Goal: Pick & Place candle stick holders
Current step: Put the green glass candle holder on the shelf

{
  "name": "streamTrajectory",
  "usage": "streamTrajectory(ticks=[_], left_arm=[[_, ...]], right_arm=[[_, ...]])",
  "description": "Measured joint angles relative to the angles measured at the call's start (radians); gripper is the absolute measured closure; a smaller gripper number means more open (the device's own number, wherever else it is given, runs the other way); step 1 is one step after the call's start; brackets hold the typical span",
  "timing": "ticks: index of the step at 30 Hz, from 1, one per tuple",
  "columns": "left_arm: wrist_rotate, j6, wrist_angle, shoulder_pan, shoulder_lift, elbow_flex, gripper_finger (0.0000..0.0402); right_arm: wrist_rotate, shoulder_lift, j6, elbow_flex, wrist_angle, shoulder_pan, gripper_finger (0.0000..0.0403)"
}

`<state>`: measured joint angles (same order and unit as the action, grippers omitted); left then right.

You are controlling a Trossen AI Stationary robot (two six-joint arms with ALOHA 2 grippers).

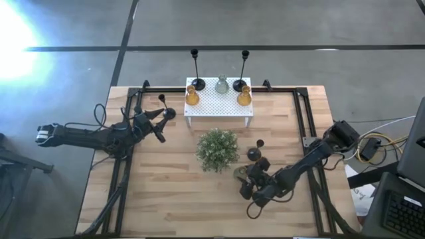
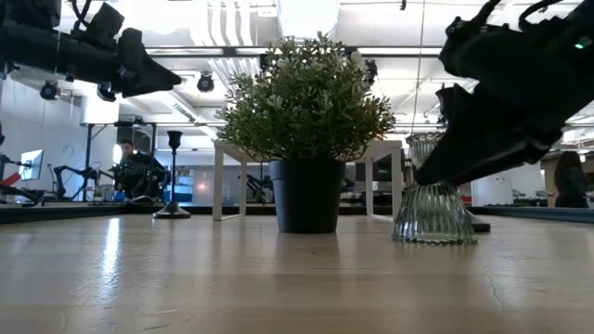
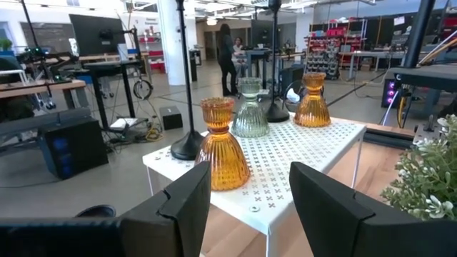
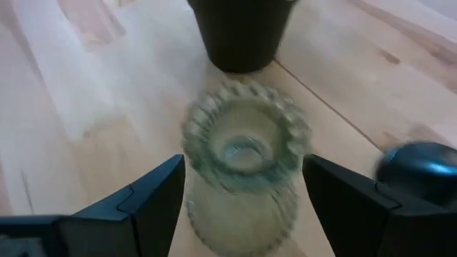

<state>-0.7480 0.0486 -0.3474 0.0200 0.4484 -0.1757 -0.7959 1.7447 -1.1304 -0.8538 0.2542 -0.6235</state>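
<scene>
From above, the right claw is hovering by a clear holder standing on the surface near the plant. Its wrist view is showing fingers spread around it, not touching. The left claw is hanging spread, facing the white stand.

There are two amber holders on the white stand, and one clear-grey holder sits between them. Two tall black stems stand at the back of the stand. One more clear-grey holder stands on the table. One black holder sits near it. There is one green plant.
</scene>
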Motion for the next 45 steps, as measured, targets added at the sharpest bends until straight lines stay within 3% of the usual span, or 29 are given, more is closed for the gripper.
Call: streamTrajectory(ticks=[11, 19, 24, 36, 41, 45], left_arm=[[-0.001, 0.0, 0.008, 0.0, 0.0, 0.0, 0.0206], [-0.001, 0.0, 0.011, 0.0, 0.0, 0.0, 0.0206], [-0.001, 0.0, 0.012, 0.0, 0.0, 0.0, 0.0206], [-0.001, 0.0, 0.013, 0.0, 0.0, 0.0, 0.0206], [-0.001, 0.0, 0.013, 0.0, 0.0, 0.0, 0.0206], [-0.001, 0.0, 0.013, 0.0, 0.0, 0.0, 0.0206]], right_arm=[[-0.034, 0.068, 0.069, -0.003, -0.138, 0.029, 0.0167], [-0.067, 0.049, 0.083, -0.003, -0.137, 0.029, 0.0281], [0.034, -0.052, 0.144, -0.002, -0.13, 0.028, 0.0282], [0.12, -0.459, 0.411, -0.016, -0.127, 0.025, 0.0282], [0.119, -0.545, 0.619, -0.097, -0.086, 0.101, 0.0282], [0.138, -0.531, 0.698, -0.215, 0.072, 0.212, 0.0282]])
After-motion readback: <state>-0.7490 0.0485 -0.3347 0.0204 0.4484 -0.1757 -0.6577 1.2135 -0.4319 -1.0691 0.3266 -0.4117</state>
